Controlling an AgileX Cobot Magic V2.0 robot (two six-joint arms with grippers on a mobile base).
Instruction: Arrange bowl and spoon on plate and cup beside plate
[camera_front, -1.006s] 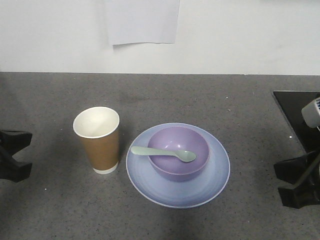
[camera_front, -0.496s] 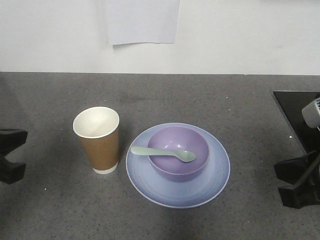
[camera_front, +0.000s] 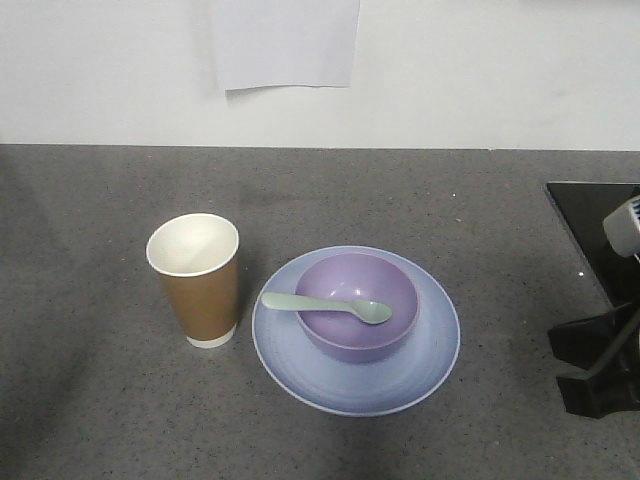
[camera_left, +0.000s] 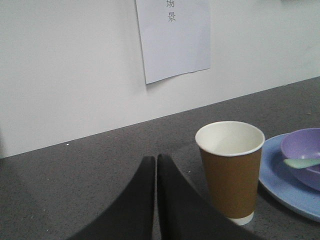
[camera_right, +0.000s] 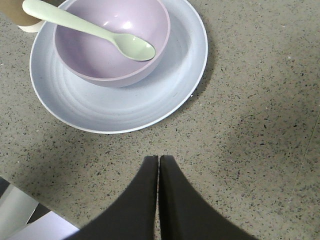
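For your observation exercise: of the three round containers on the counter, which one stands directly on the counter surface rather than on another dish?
The brown paper cup. The bowl sits on the plate.

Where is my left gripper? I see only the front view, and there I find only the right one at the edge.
Observer: The left gripper is well above the counter, shut, pointing toward the wall, with the cup ahead of it to the right, lower down.
Operator: Does it hold something?
Observer: No. In the left wrist view its fingers meet with nothing between them.
Operator: And the right gripper, is it open?
Observer: The right gripper is shut too and empty, with bare counter between it and the plate.
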